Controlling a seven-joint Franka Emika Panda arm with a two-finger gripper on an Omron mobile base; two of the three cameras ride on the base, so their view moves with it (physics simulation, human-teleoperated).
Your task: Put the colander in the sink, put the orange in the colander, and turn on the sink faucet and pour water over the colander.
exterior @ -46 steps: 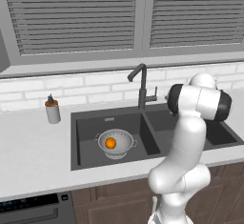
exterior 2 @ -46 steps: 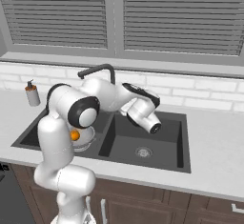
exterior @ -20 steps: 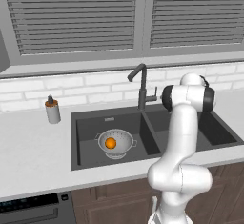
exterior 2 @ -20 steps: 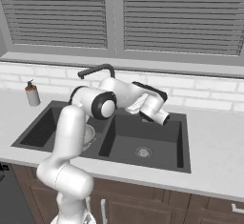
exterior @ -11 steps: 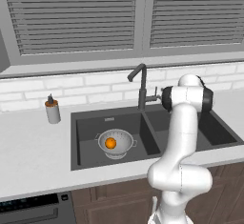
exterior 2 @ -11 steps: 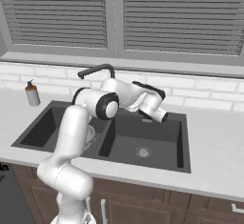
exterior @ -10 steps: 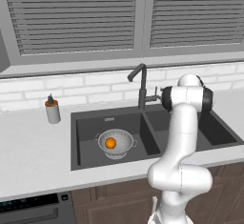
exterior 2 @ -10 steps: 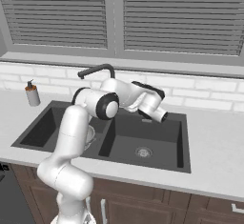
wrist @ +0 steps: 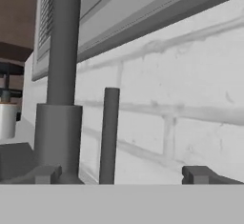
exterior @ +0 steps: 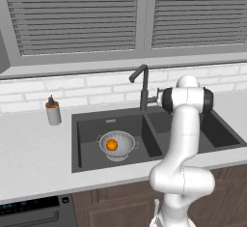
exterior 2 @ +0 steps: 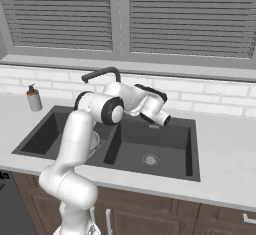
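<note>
The gripper (wrist: 119,174) is wide open and holds nothing, and the thin lever (wrist: 109,135) of the faucet (exterior: 142,87) stands right between its two tips. The faucet's thick post (wrist: 60,99) is just beside the lever. Over in the left bowl of the sink (exterior: 91,124) sits the colander (exterior: 117,146) with the orange (exterior: 112,145) inside it, well apart from the gripper.
</note>
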